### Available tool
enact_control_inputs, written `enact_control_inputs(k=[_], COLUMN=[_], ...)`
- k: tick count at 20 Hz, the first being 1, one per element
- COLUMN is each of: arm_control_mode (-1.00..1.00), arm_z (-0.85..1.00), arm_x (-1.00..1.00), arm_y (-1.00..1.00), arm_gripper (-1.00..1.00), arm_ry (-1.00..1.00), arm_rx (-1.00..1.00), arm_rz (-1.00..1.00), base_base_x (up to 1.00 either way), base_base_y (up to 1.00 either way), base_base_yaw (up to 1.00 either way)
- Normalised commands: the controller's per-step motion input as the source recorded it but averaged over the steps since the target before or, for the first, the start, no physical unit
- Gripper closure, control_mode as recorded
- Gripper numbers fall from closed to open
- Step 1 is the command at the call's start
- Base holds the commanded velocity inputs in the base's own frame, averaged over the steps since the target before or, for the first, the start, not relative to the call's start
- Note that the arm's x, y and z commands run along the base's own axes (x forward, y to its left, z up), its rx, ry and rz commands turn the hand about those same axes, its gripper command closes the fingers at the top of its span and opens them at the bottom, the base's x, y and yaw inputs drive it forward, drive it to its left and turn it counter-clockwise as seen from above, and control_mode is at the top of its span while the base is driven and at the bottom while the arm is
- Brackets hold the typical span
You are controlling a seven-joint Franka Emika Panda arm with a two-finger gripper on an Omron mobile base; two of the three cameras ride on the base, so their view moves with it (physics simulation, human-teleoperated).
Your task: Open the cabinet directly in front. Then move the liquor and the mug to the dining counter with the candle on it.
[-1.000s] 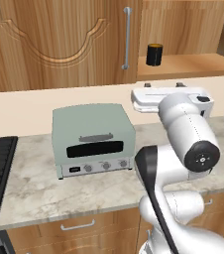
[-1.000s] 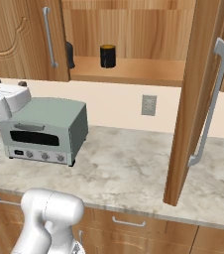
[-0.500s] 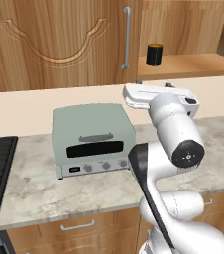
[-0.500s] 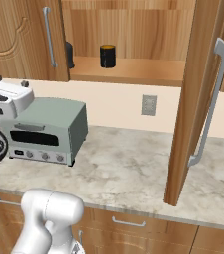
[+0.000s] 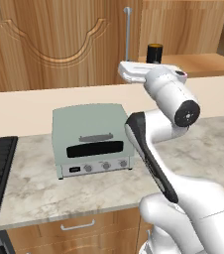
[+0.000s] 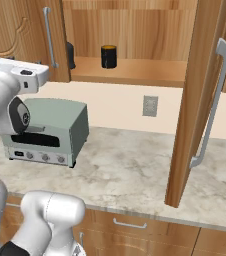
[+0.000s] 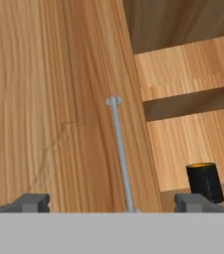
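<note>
Facing the cabinet (image 5: 49,44), the gripper (image 7: 115,201) stands fully open and holds nothing, its two tips spread either side of the left door's handle (image 7: 121,154) in the hand view. That framing suggests the arm is lining up on the bar so the jaws can close around it and pull this door, which is shut, flat against the cabinet front.

Below it on the marble counter (image 5: 29,183) sits a pale green toaster oven (image 5: 91,139), well under the doors and unlikely to block their swing.

Right of the handle the cabinet interior lies exposed. The liquor (image 6: 70,55) stands at the shelf's left end, half hidden behind the edge of the shut door, which is probably why that door needs opening. The mug (image 6: 108,56) stands a little further right on the same shelf (image 6: 135,72), upright and in plain reach.

At far right, the other door (image 6: 197,95) is swung wide out over the counter, its handle (image 6: 210,105) facing the room, so that half of the opening step looks done.
</note>
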Motion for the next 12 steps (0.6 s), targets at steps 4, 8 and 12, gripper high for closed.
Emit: enact_control_inputs(k=[4,8,12], arm_control_mode=[-1.00,-1.00,-1.00], arm_z=[0.23,0.12,0.00], arm_x=[0.78,0.40,0.13], arm_y=[0.00,-0.07,-0.07], arm_gripper=[-1.00,-1.00,-1.00], arm_ry=[0.06,0.15,0.07], arm_rx=[0.00,0.00,0.00], arm_rz=[0.08,-0.03,-0.04], base_base_x=[0.00,0.00,0.00], base_base_y=[0.00,0.00,0.00], base_base_yaw=[0.00,0.00,0.00])
